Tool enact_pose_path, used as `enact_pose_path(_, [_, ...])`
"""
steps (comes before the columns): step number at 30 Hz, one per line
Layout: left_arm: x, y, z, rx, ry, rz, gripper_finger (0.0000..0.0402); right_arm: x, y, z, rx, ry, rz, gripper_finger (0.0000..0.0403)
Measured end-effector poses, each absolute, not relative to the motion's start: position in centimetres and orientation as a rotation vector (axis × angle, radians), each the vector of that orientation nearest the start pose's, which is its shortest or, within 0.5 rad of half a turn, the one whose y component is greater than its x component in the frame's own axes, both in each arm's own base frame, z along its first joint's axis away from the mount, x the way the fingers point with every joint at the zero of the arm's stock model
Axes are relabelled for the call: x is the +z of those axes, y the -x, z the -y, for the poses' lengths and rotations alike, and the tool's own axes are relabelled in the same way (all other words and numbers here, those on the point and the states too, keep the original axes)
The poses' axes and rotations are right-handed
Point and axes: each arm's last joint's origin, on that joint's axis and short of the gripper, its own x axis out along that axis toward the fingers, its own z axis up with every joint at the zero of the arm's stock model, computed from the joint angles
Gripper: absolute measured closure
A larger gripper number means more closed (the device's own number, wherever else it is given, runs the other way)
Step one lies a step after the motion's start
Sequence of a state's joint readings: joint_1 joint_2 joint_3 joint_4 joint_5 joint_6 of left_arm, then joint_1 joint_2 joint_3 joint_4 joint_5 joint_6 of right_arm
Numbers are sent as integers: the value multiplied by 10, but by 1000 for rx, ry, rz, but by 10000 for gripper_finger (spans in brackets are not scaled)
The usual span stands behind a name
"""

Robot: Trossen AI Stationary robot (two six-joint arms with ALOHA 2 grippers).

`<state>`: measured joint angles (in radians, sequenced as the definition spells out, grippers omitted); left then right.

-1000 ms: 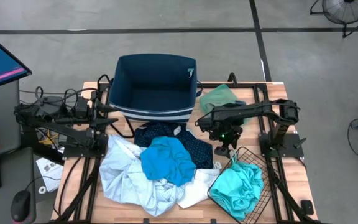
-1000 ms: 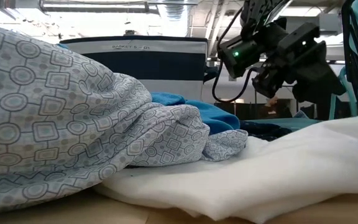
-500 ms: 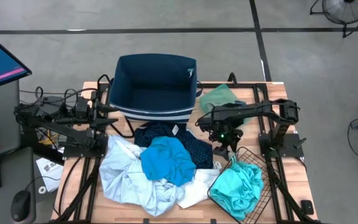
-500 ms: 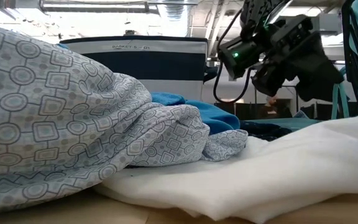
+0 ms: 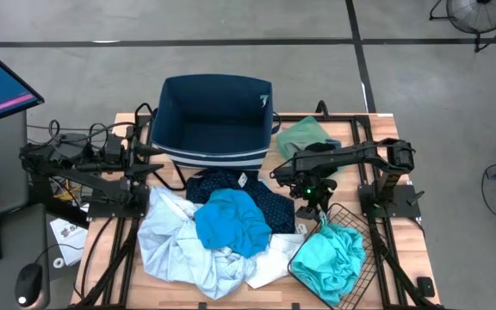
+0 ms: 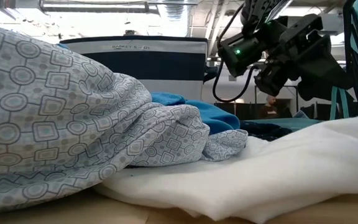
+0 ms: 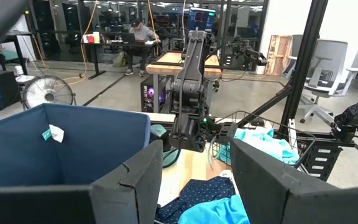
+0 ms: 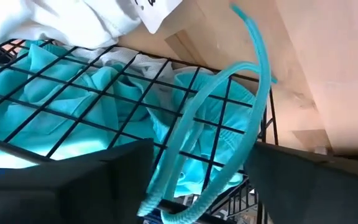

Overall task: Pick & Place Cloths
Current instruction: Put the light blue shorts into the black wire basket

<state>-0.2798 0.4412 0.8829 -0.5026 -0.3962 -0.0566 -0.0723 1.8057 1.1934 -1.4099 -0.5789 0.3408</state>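
My right gripper [image 5: 315, 208] hangs open, nothing held, over the basket [image 5: 351, 226] rim; the turquoise cloth [image 5: 332, 258] lies just at its 5 o'clock, its strap [image 8: 229, 118] looping up between the fingers, left gripper [image 5: 158, 168] parked far off.

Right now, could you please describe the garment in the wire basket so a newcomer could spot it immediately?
Start at the big navy bin at the table's far edge, then go to the near right corner, where a black wire basket sits. The turquoise garment fills it, lighter and greener than the deep blue shirt on the middle pile.
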Motion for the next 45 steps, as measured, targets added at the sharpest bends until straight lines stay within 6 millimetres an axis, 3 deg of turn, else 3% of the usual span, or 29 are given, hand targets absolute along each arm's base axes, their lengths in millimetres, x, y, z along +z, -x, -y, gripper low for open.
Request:
enact_pose_path(8, [369, -72, 9, 118, 36, -54, 229, 186, -276, 4, -14, -873, -2007, 367])
enact_pose_path(10, [370, -72, 9, 118, 36, -54, 229, 186, -276, 4, -21, -876, -2010, 391])
enact_pose_path(15, [369, -72, 9, 118, 36, -55, 229, 205, -277, 3, -54, -850, -1970, 399])
enact_pose_path(21, [366, -72, 8, 166, 27, -73, 229, 261, -277, -3, -147, -817, -1789, 400])
enact_pose_path(25, [357, -77, 9, 187, 17, -103, 229, 297, -266, -15, -214, -832, -1663, 401])
enact_pose_path(30, [354, -81, 10, 188, 36, -111, 229, 322, -243, -42, -279, -838, -1591, 402])
enact_pose_path(36, [361, -81, 10, 186, 63, -43, 229, 328, -222, -88, -356, -760, -1574, 402])
enact_pose_path(45, [365, -82, 10, 184, 78, -5, 229, 299, -207, -167, -392, -573, -1711, 403])
